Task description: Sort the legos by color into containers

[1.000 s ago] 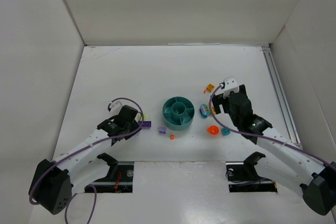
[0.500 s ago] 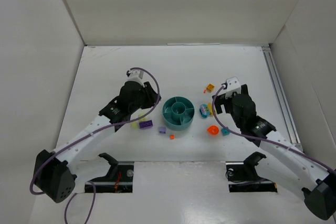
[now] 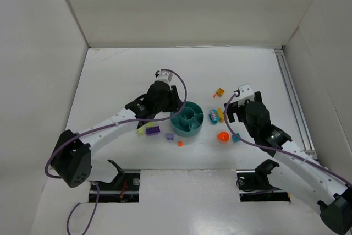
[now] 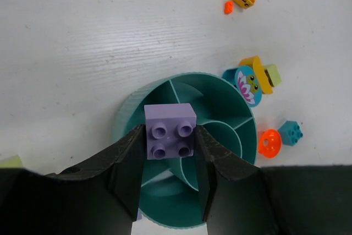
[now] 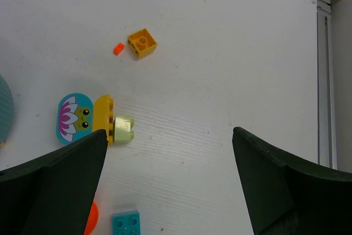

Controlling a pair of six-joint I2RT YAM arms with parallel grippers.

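The round teal dish (image 3: pixel 187 118) with its wedge containers sits mid-table. My left gripper (image 3: pixel 171 108) hangs over its left side, shut on a lilac four-stud lego (image 4: pixel 170 132), which is above the dish's sections (image 4: pixel 220 103). Loose legos lie around the dish: a purple brick (image 3: pixel 153 130), a small lilac one (image 3: pixel 170 136), a tiny orange one (image 3: pixel 180 143) and a yellow-green one (image 3: pixel 141 130). My right gripper (image 5: pixel 170 136) is open above bare table, right of a pale green piece (image 5: pixel 124 129) joined to a yellow one (image 5: pixel 102 118).
Right of the dish lie a teal flower-printed piece (image 5: pixel 72 118), a yellow brick (image 5: pixel 142 43) with an orange chip (image 5: pixel 118 48) beside it, a teal brick (image 5: pixel 126 223) and an orange round piece (image 3: pixel 223 136). White walls enclose the table; a rail (image 3: pixel 291 100) runs along the right.
My left arm has swung up and right from beside the purple brick to over the dish, with the lilac brick in its jaws. The right arm has shifted only slightly.
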